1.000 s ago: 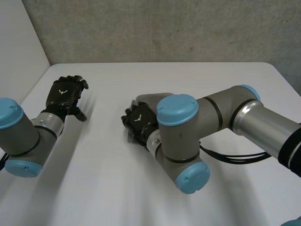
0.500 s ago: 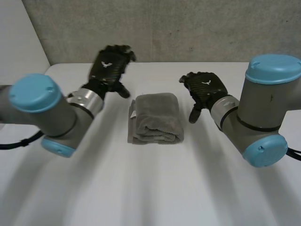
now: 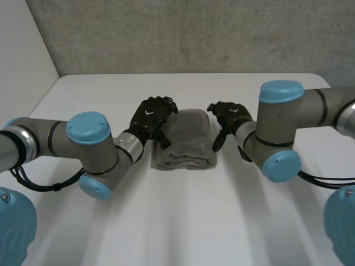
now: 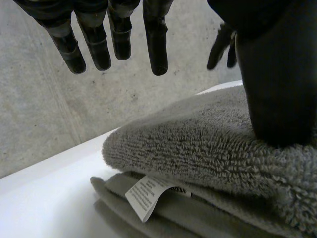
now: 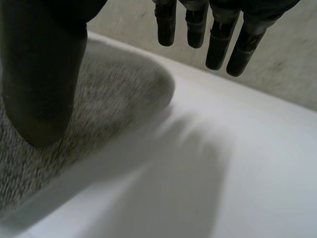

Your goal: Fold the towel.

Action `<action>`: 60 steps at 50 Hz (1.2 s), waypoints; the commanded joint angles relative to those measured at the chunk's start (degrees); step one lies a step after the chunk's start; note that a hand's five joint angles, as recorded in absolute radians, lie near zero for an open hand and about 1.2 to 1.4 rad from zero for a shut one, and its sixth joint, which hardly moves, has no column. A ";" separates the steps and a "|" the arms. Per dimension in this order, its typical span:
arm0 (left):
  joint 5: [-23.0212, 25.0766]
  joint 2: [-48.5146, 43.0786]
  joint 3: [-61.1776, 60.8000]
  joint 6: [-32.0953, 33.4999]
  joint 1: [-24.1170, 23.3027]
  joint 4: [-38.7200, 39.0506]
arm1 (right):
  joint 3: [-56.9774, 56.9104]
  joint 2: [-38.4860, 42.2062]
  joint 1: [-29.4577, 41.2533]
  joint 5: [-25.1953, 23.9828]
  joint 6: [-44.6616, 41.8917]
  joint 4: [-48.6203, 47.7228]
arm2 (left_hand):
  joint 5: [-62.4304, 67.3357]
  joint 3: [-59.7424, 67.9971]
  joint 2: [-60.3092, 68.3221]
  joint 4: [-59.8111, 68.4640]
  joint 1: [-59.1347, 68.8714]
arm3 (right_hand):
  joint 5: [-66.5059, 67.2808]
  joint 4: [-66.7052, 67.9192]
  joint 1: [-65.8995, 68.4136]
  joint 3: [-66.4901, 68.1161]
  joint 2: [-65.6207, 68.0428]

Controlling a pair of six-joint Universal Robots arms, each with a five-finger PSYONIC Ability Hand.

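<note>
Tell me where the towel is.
Head view: the folded grey towel lies on the table, between the left hand at its left edge and the right hand at its right.

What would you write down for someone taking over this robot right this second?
Left hand: open, fingers straight, at the towel's left edge, thumb resting on the top layer.
Right hand: open, fingers straight, at the towel's right edge, thumb over the top layer; contact unclear.
Towel: lies folded in a thick stack mid-way across the white table, white label peeking out between layers beside the left hand.
Done: the folds look finished.
Left: probably just drawing both hands away and checking the stack is neat.
</note>
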 commanded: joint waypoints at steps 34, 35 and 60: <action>-2.46 20.27 5.61 -0.49 5.55 -19.29 | -1.67 -22.39 2.89 12.11 -8.76 4.90 | -0.94 -2.55 -1.91 -2.63 -2.67 | -3.18 -4.42 -3.12 -4.02 -3.47; -3.85 20.96 5.18 -0.49 6.34 -21.29 | 0.18 -23.36 2.72 14.13 -9.37 4.82 | -0.94 -2.55 -1.91 -2.63 -2.67 | -3.18 -4.42 -3.12 -4.02 -3.47; -7.29 30.37 -9.33 -0.05 12.41 -24.04 | 16.28 -29.70 -3.09 8.70 -3.05 4.29 | -1.28 -2.88 -2.24 -2.97 -3.00 | -3.18 -4.42 -3.12 -4.02 -3.47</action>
